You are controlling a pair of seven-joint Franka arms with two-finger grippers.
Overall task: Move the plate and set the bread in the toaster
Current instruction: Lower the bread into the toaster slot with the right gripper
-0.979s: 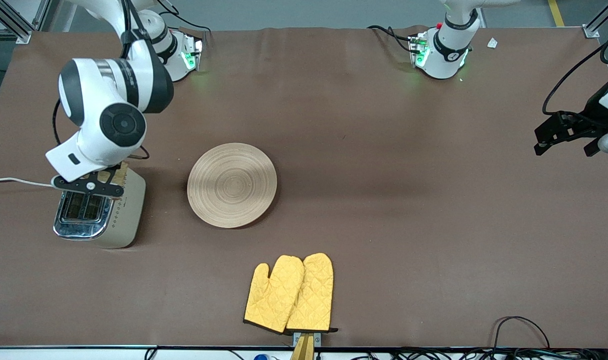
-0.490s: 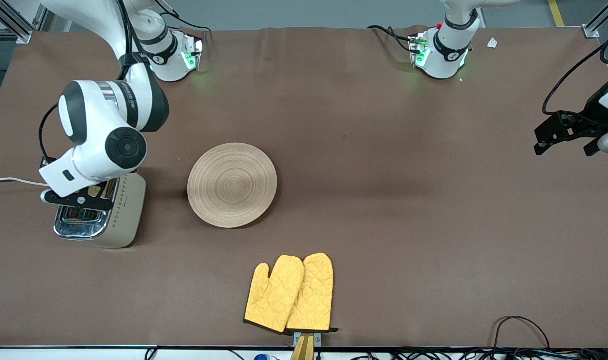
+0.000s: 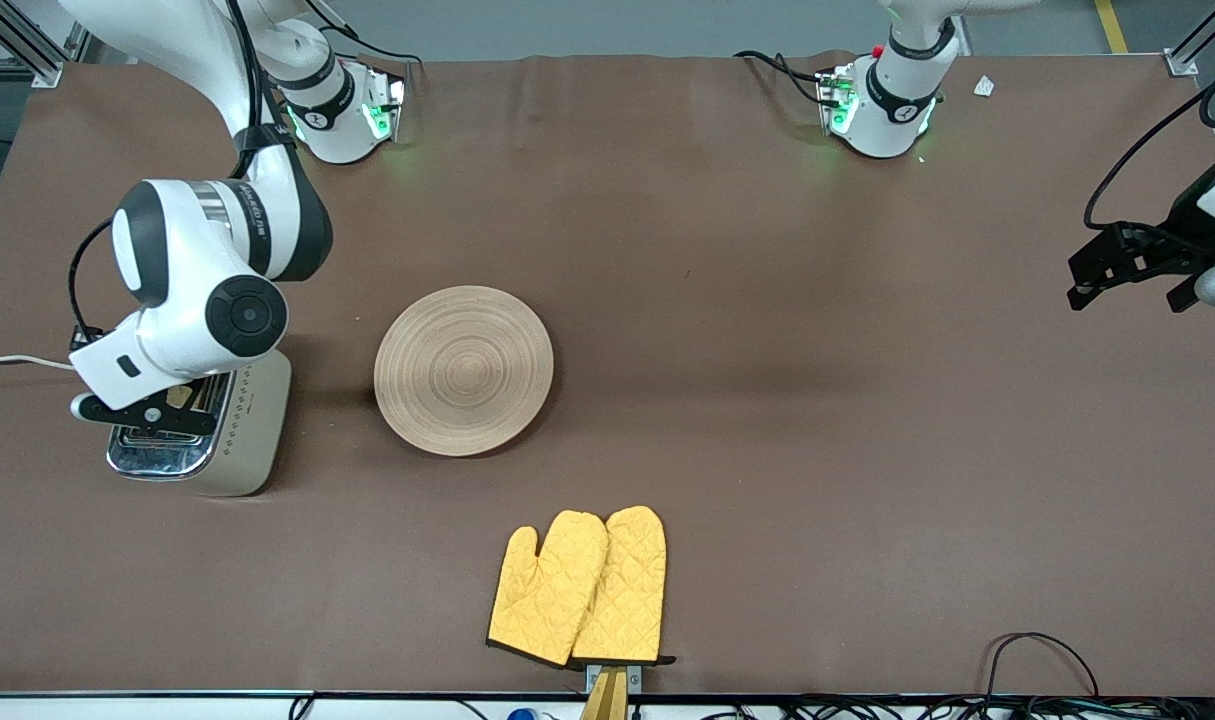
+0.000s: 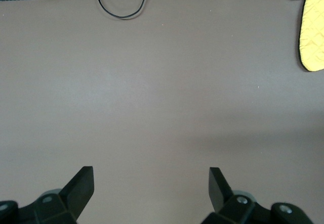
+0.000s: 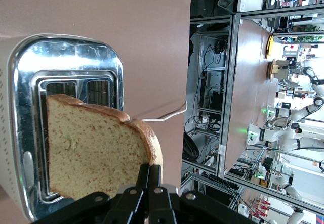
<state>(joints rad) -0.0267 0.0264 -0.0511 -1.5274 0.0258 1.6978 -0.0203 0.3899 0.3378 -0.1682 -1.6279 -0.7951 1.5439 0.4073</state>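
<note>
A: Where is the bread [image 5: 96, 150] right now?

B: Pinched in the right gripper [image 5: 150, 176], whose jaws are closed tight on the slice's crust edge. It is held on edge directly over the toaster [image 3: 229, 432], with its lower part at the chrome top and the 2 slots showing past it in the right wrist view. I cannot tell whether it has entered a slot.

A: And the toaster itself?

B: It sits at the right arm's end of the table [image 3: 817, 420], a white cord [image 3: 12, 361] running off from it toward the table edge. The right arm's wrist covers much of its top in the front view.

A: Using the toaster as the landmark, where is the plate [image 3: 464, 370]?

B: Flat on the table near the toaster, toward the left arm's end from it, not touching it, nothing on it.

A: Anything else down there?

B: 2 yellow oven mitts [image 3: 579, 587], lying side by side, nearer the front camera than the toaster and well apart from it.

A: The left gripper [image 4: 151, 186]?

B: Waiting over bare table at the left arm's end, well apart from the toaster, jaws spread wide and holding nothing.
</note>
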